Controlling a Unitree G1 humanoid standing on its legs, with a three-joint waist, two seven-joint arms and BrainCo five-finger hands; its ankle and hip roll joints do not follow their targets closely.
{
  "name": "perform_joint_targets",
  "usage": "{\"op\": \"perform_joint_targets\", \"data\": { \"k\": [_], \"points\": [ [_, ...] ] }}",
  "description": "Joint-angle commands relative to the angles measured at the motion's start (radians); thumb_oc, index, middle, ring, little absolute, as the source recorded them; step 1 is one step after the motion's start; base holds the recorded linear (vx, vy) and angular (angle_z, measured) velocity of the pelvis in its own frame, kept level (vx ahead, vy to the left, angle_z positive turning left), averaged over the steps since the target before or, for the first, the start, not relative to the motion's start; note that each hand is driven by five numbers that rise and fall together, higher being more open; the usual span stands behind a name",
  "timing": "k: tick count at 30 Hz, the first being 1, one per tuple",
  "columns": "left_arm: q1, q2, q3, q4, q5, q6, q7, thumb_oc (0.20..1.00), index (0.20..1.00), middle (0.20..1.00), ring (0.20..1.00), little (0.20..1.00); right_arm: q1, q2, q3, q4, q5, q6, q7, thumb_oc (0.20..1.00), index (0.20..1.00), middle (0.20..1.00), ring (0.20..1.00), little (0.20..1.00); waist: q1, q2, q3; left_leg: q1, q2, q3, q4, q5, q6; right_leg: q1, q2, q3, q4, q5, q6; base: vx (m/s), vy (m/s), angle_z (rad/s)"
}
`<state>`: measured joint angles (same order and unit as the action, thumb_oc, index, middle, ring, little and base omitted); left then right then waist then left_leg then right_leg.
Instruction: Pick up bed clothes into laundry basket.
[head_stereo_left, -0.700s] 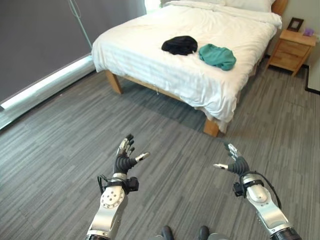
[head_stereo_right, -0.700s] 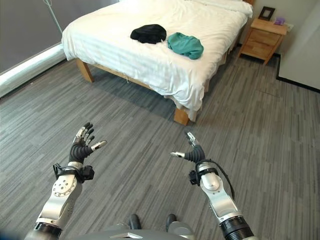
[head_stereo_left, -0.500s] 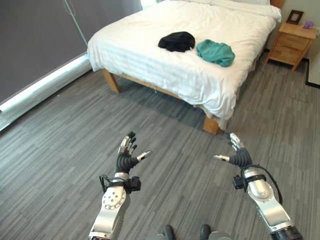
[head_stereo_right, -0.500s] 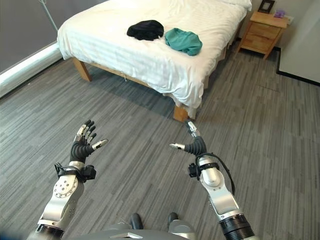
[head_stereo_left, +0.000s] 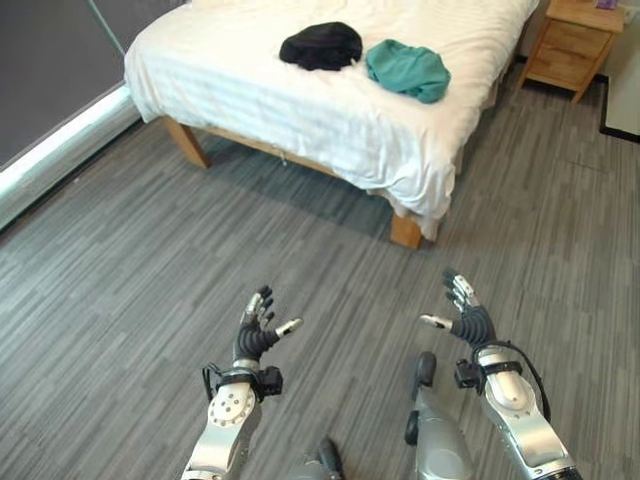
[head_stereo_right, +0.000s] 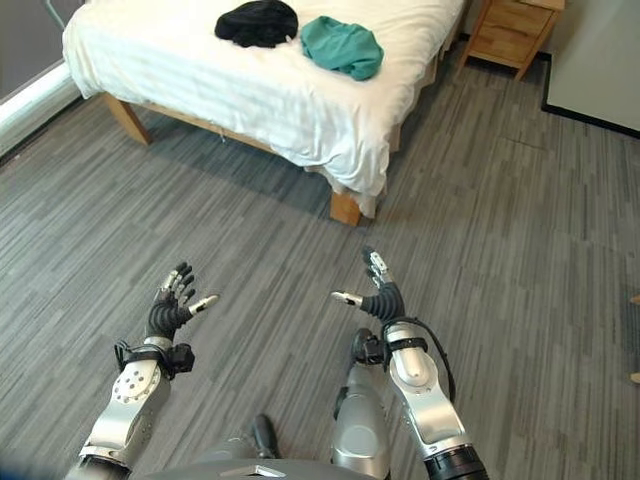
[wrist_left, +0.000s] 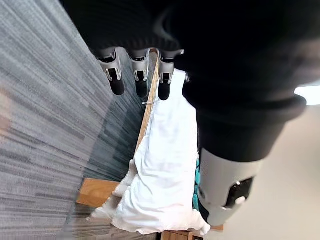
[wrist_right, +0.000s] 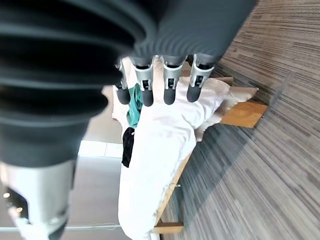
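A black garment (head_stereo_left: 321, 46) and a teal garment (head_stereo_left: 406, 70) lie side by side on the white bed (head_stereo_left: 260, 95), far ahead of me. The teal garment (wrist_right: 134, 106) and the black garment (wrist_right: 127, 145) also appear past my right hand's fingers in the right wrist view. My left hand (head_stereo_left: 256, 335) is held over the grey floor, open and holding nothing. A little higher, my right hand (head_stereo_left: 466, 319) is open too, fingers spread, well short of the bed's near corner.
The bed stands on wooden legs (head_stereo_left: 405, 231), its sheet hanging over the near corner. A wooden nightstand (head_stereo_left: 575, 45) stands at the back right. A low pale ledge (head_stereo_left: 55, 148) runs along the wall at the left. Grey plank floor (head_stereo_left: 300, 250) lies between me and the bed.
The camera has moved, so the bed sits higher and further left in the picture. Both hands stay open and held out as before.
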<state>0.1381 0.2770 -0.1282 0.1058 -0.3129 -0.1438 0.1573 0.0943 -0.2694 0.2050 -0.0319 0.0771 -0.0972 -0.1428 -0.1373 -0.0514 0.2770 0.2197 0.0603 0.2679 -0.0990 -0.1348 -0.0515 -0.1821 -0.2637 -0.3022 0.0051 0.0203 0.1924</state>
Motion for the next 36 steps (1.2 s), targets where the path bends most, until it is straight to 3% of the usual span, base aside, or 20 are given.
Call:
{"op": "perform_joint_targets", "data": {
  "k": [1,2,3,4,6,7,9,11,12,16,20,24,25,26,27,29,31,34,35,36],
  "points": [
    [0.024,0.031,-0.012,-0.098,-0.019,-0.046,-0.021,1.000,1.000,1.000,1.000,1.000,-0.001,-0.026,-0.007,-0.033,-0.007,-0.053,0.010,1.000,1.000,1.000,1.000,1.000,-0.047,0.042,-0.064,0.217,0.070,0.031,0.180,-0.164,-0.059,0.011,0.119,0.024,-0.086,0.121,-0.042,0.51,-0.303,1.04],
    [0.008,0.031,-0.037,-0.107,-0.049,-0.036,-0.018,1.000,1.000,1.000,1.000,1.000,-0.030,-0.058,0.001,-0.018,-0.005,-0.042,0.002,1.000,1.000,1.000,1.000,1.000,-0.008,0.024,-0.017,-0.028,0.107,-0.034,0.662,0.017,-0.098,0.107,0.129,0.030,-0.092,0.104,-0.106,0.30,-0.278,0.74],
    [0.005,0.031,-0.037,-0.106,-0.050,-0.036,-0.017,1.000,1.000,1.000,1.000,1.000,-0.032,-0.057,0.000,-0.017,-0.005,-0.042,0.003,1.000,1.000,1.000,1.000,1.000,-0.013,0.021,-0.019,-0.042,0.105,-0.041,0.672,0.018,-0.097,0.102,0.125,0.026,-0.092,0.107,-0.108,0.22,-0.296,0.40],
    [-0.002,0.032,-0.041,-0.108,-0.064,-0.039,-0.016,1.000,1.000,1.000,1.000,1.000,-0.043,-0.072,-0.003,-0.016,-0.004,-0.040,0.000,1.000,1.000,1.000,1.000,1.000,0.014,0.000,0.008,-0.146,0.078,-0.081,0.835,0.042,-0.111,0.140,0.116,0.033,-0.092,0.089,-0.130,0.15,-0.113,-0.33],
    [0.000,0.031,-0.039,-0.113,-0.082,-0.047,-0.023,1.000,1.000,1.000,1.000,1.000,-0.059,-0.089,0.005,0.000,-0.017,-0.031,0.002,1.000,1.000,1.000,1.000,1.000,0.064,-0.026,0.025,-0.256,0.035,-0.100,0.878,-0.014,-0.086,0.194,0.115,0.069,-0.092,0.049,-0.132,0.37,-0.035,-0.78],
    [0.020,0.025,-0.035,-0.119,-0.085,-0.047,-0.021,1.000,1.000,1.000,1.000,1.000,-0.069,-0.092,0.023,0.008,-0.033,-0.021,0.010,1.000,1.000,1.000,1.000,1.000,0.113,-0.031,0.044,-0.365,0.008,-0.084,0.827,-0.056,-0.061,0.241,0.121,0.120,-0.092,0.016,-0.123,0.32,0.067,-1.19],
    [0.028,0.023,-0.029,-0.118,-0.089,-0.046,-0.022,1.000,1.000,1.000,1.000,1.000,-0.073,-0.089,0.029,0.013,-0.036,-0.021,0.014,1.000,1.000,1.000,1.000,1.000,0.129,-0.037,0.039,-0.382,-0.002,-0.070,0.734,-0.045,-0.050,0.245,0.114,0.135,-0.092,0.005,-0.116,0.36,0.119,-1.11],
    [0.070,0.020,0.005,-0.123,-0.102,-0.043,-0.033,1.000,1.000,1.000,1.000,1.000,-0.087,-0.092,0.050,0.032,-0.065,-0.020,0.024,1.000,1.000,1.000,1.000,1.000,0.187,0.012,0.032,-0.405,0.051,0.013,0.304,0.088,-0.034,0.326,0.166,0.182,-0.092,-0.084,-0.105,0.63,0.243,-1.01],
    [0.071,0.019,0.005,-0.124,-0.102,-0.043,-0.033,1.000,1.000,1.000,1.000,1.000,-0.086,-0.093,0.050,0.032,-0.066,-0.020,0.024,1.000,1.000,1.000,1.000,1.000,0.189,0.009,0.035,-0.393,0.047,0.017,0.291,0.092,-0.035,0.330,0.162,0.184,-0.092,-0.085,-0.104,0.48,0.197,-0.82],
    [0.067,0.021,0.005,-0.117,-0.086,-0.025,-0.034,1.000,1.000,1.000,1.000,1.000,-0.075,-0.101,0.052,0.043,-0.085,-0.016,0.021,1.000,1.000,1.000,1.000,1.000,0.204,0.033,0.029,-0.407,0.202,0.188,0.012,0.196,-0.055,0.460,0.140,0.155,-0.092,-0.166,-0.088,0.46,0.233,-0.39],
    [0.087,0.030,0.003,-0.118,-0.069,-0.018,-0.051,1.000,1.000,1.000,1.000,1.000,-0.063,-0.096,0.075,0.061,-0.100,-0.009,0.037,1.000,1.000,1.000,1.000,1.000,0.202,0.044,-0.006,-0.397,0.252,0.249,0.012,0.207,-0.056,0.524,0.138,0.160,-0.092,-0.203,-0.069,0.49,0.226,0.02],
    [0.101,0.043,-0.011,-0.088,-0.054,0.001,-0.046,1.000,1.000,1.000,1.000,1.000,-0.071,-0.072,0.107,0.076,-0.156,-0.006,0.036,1.000,1.000,1.000,1.000,1.000,0.208,0.026,-0.054,-0.332,0.216,0.248,0.012,0.262,-0.041,0.577,0.096,0.176,-0.044,-0.159,-0.042,0.51,0.270,-0.36],
    [0.094,0.052,-0.011,-0.081,-0.046,0.007,-0.039,1.000,1.000,1.000,1.000,1.000,-0.081,-0.065,0.115,0.075,-0.163,-0.015,0.033,1.000,1.000,1.000,1.000,1.000,0.207,0.020,-0.050,-0.305,0.203,0.263,0.012,0.250,-0.026,0.556,0.083,0.173,0.072,-0.127,-0.019,0.32,0.278,-0.17],
    [0.081,0.089,-0.001,-0.076,-0.046,0.011,-0.036,1.000,1.000,1.000,1.000,1.000,-0.105,-0.061,0.116,0.056,-0.171,-0.021,0.032,1.000,1.000,1.000,1.000,1.000,0.188,0.025,-0.021,-0.248,0.201,0.275,0.012,0.208,-0.002,0.391,0.083,0.185,0.361,-0.031,0.011,0.31,0.277,-0.14],
    [0.081,0.089,0.000,-0.076,-0.046,0.011,-0.036,1.000,1.000,1.000,1.000,1.000,-0.106,-0.061,0.116,0.055,-0.171,-0.021,0.032,1.000,1.000,1.000,1.000,1.000,0.192,0.028,-0.024,-0.253,0.207,0.278,0.012,0.211,-0.002,0.381,0.088,0.191,0.365,-0.029,0.009,0.27,0.282,-0.15],
    [0.058,0.115,0.001,-0.054,-0.040,0.008,-0.025,1.000,1.000,1.000,1.000,1.000,-0.143,-0.066,0.105,0.028,-0.196,-0.028,0.007,1.000,1.000,1.000,1.000,1.000,0.168,0.054,-0.006,-0.217,0.222,0.278,0.012,0.202,0.005,0.264,0.094,0.183,0.573,0.056,0.036,0.20,0.203,0.08],
    [0.020,0.128,-0.011,-0.037,-0.029,0.010,-0.010,1.000,1.000,1.000,1.000,1.000,-0.155,-0.081,0.065,-0.026,-0.239,-0.037,-0.040,1.000,1.000,1.000,1.000,1.000,0.137,0.071,0.012,-0.217,0.214,0.237,0.012,0.182,0.009,0.125,0.167,0.181,0.710,-0.018,0.005,0.27,0.205,0.38],
    [0.007,0.125,-0.019,-0.030,-0.040,0.009,-0.009,1.000,1.000,1.000,1.000,1.000,-0.152,-0.104,0.012,-0.085,-0.263,-0.038,-0.074,1.000,1.000,1.000,1.000,1.000,0.091,0.065,0.022,-0.205,0.173,0.177,0.012,0.167,0.005,0.030,0.244,0.178,0.652,-0.087,0.007,0.34,0.105,1.04],
    [0.009,0.130,-0.029,-0.026,-0.039,0.012,-0.021,1.000,1.000,1.000,1.000,1.000,-0.162,-0.132,-0.074,-0.137,-0.320,-0.022,-0.145,1.000,1.000,1.000,1.000,1.000,0.050,0.026,0.013,-0.150,0.113,0.154,0.012,0.097,-0.002,0.042,0.221,0.161,0.358,-0.141,-0.071,0.60,0.010,1.29],
    [0.010,0.129,-0.031,-0.025,-0.038,0.015,-0.028,1.000,1.000,1.000,1.000,1.000,-0.165,-0.146,-0.116,-0.160,-0.347,-0.012,-0.172,1.000,1.000,1.000,1.000,1.000,0.029,0.007,0.001,-0.125,0.079,0.130,0.012,0.053,0.001,0.042,0.229,0.190,0.224,-0.119,-0.083,0.59,0.008,1.03]
  ]
}}
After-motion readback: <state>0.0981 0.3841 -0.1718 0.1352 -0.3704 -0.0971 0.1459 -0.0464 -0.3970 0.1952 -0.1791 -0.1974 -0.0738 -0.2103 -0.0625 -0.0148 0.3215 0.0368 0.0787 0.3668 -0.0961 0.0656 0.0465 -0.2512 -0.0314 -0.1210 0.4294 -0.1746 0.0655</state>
